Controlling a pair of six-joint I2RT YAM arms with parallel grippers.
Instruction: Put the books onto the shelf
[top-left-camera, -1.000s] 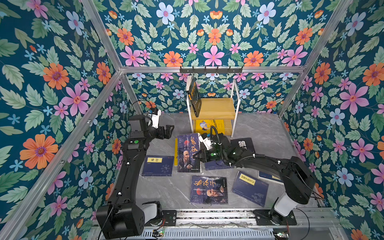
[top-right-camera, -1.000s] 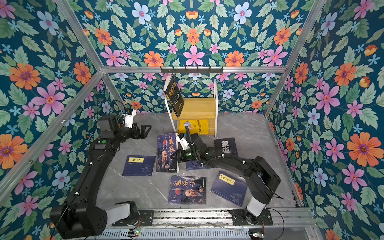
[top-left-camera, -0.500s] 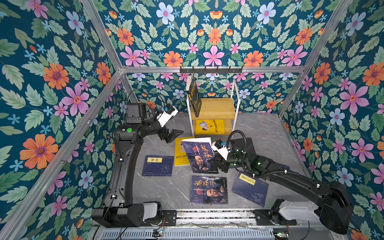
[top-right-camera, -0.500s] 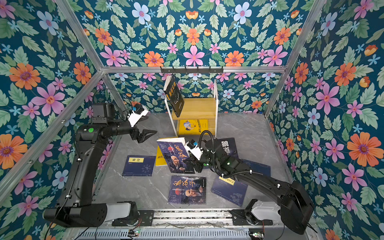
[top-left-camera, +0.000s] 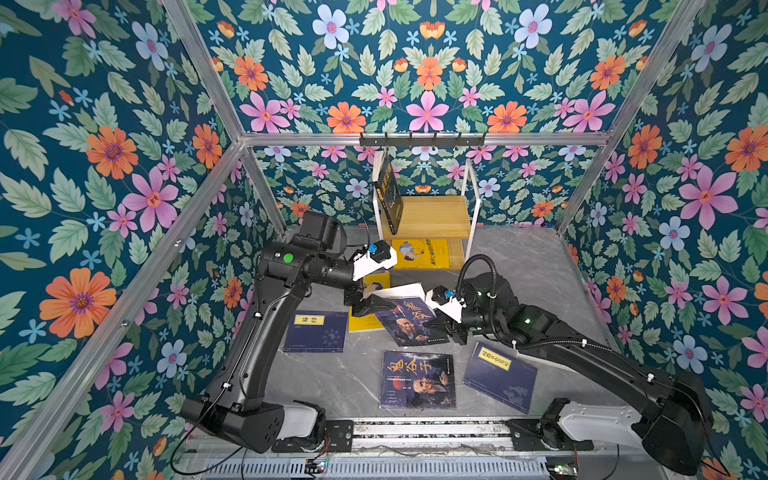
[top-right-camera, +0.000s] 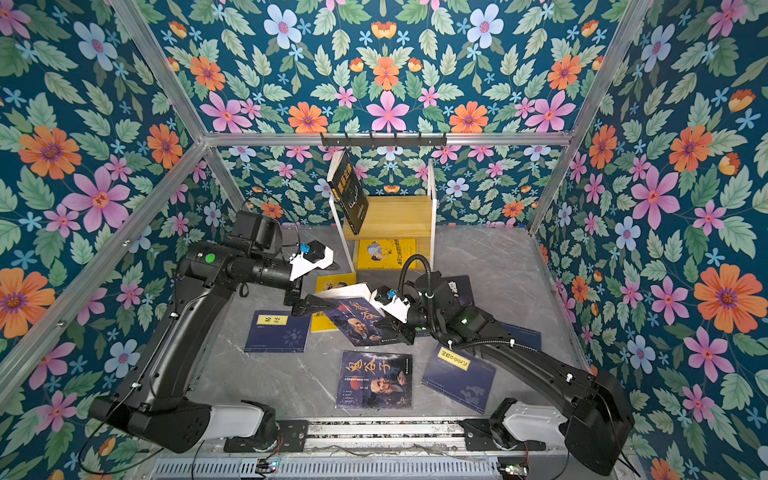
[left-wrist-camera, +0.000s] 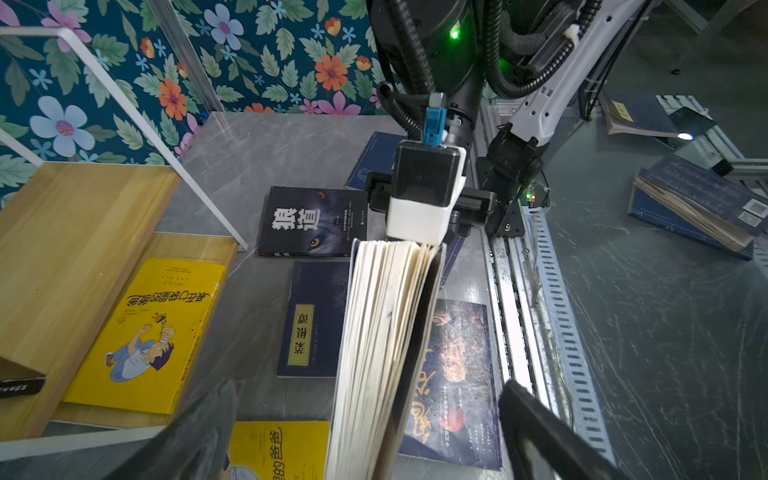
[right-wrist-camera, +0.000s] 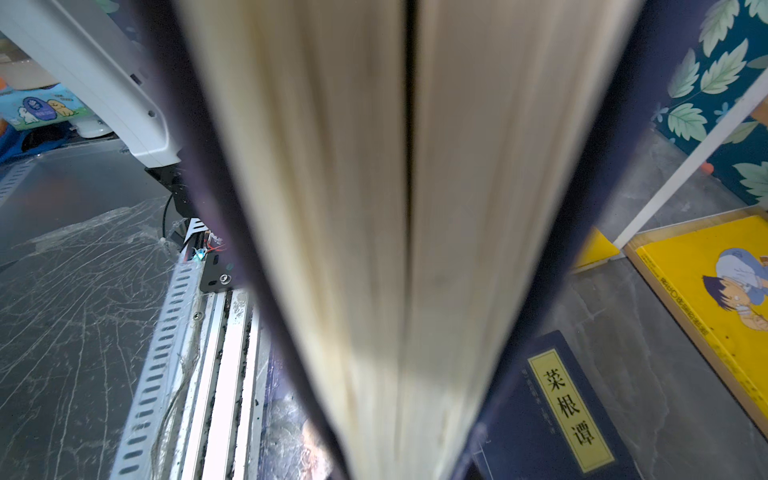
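The right gripper (top-left-camera: 441, 330) is clamped on one edge of the old man's face book (top-left-camera: 409, 322), holding it tilted above the grey table (top-left-camera: 532, 266) (its page block fills the right wrist view). The left gripper (top-left-camera: 368, 305) stands wide open and grips nothing, with its fingers (left-wrist-camera: 199, 432) on either side of the book's far edge. Behind them, the shelf (top-left-camera: 430, 216) has a black book (top-left-camera: 388, 195) leaning on its upper board and a yellow book (top-left-camera: 419, 253) flat on the lower one. A navy book (top-left-camera: 316, 332) lies flat nearby.
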